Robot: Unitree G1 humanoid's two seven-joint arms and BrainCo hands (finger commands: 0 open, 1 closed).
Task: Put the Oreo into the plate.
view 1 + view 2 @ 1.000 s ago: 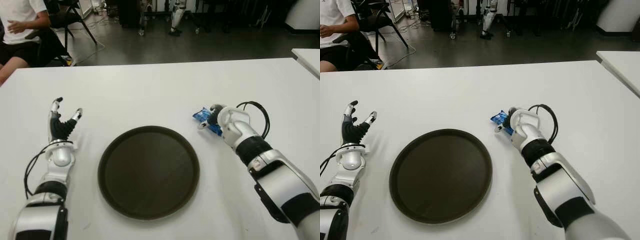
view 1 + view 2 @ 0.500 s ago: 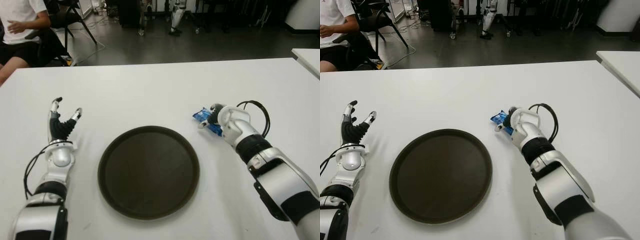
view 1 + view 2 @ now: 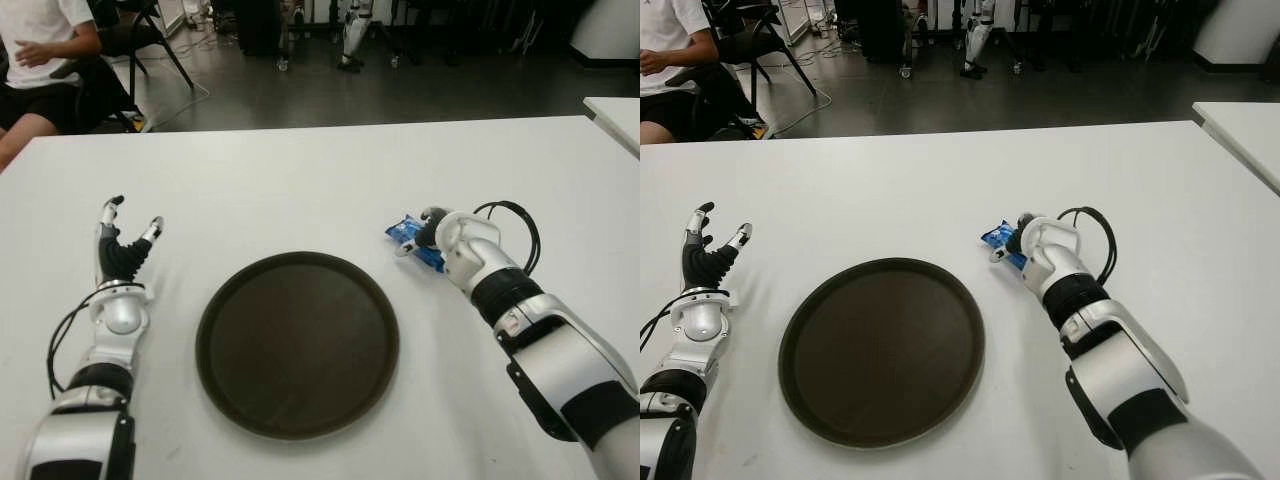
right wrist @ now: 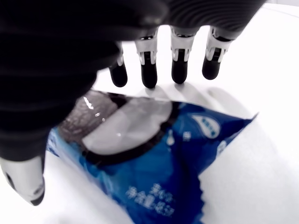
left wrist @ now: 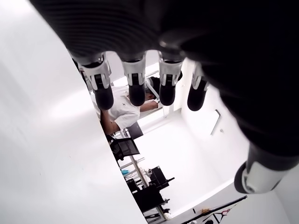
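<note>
Blue Oreo packet [image 3: 413, 240] flat on white table [image 3: 300, 180], just beyond the right rim of dark round plate [image 3: 298, 342], apart from it and not inside. Right hand [image 3: 440, 238] directly over the packet, palm down; fingers [image 4: 148, 74] extended past its far edge and spread, thumb out to one side, nothing clamped, wrapper lying loose beneath in the right wrist view, cookie picture and white lettering facing up. Cannot tell whether palm touches the wrapper. Black cable loop [image 3: 510, 225] just behind the right wrist. Left hand [image 3: 122, 245] well apart on the far left of the plate, fingers [image 5: 103, 88] straight, parted, holding nothing. Seated person [image 3: 45, 60] in white shirt and dark shorts beyond the table's far left corner, near a black chair [image 3: 150, 30]. Corner of a second white table [image 3: 615, 115] at far right.
</note>
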